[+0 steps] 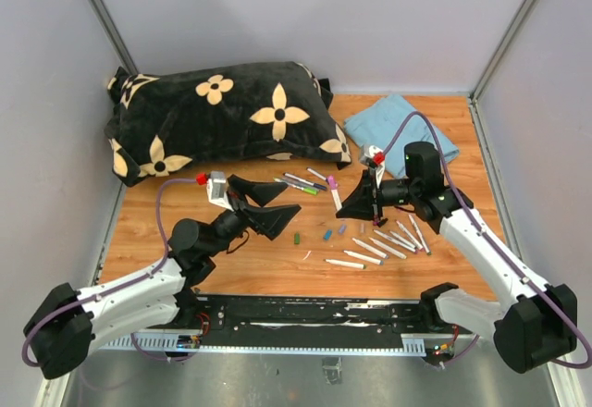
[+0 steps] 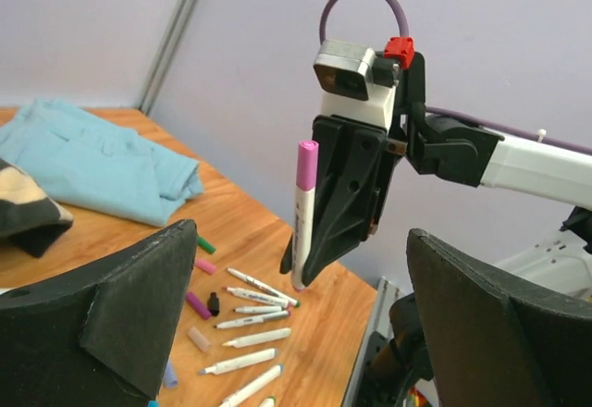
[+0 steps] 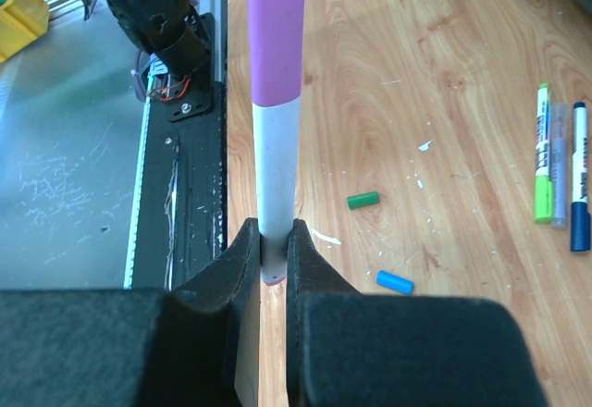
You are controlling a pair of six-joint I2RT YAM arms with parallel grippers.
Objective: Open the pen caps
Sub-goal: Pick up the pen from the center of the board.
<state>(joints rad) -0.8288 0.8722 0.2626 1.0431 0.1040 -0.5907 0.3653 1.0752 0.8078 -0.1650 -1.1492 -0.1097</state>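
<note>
My right gripper (image 3: 274,240) is shut on the lower end of a white pen barrel (image 3: 275,166) that stands upright above the table, its purple-pink cap (image 3: 275,37) still on top. From above, this pen (image 1: 334,192) hangs near the table's middle. My left gripper (image 1: 293,199) is wide open just left of it, fingers either side of the cap's height and touching nothing; its wrist view shows the cap (image 2: 307,162) ahead. Loose pen caps lie on the wood: green (image 3: 363,200), blue (image 3: 395,282), purple (image 2: 198,305), black (image 2: 213,303).
Several uncapped white pens (image 1: 379,245) lie in a fan at the front right. A few capped pens (image 1: 301,183) lie behind the grippers. A black flowered pillow (image 1: 222,116) fills the back left, and a blue cloth (image 1: 402,129) lies at the back right.
</note>
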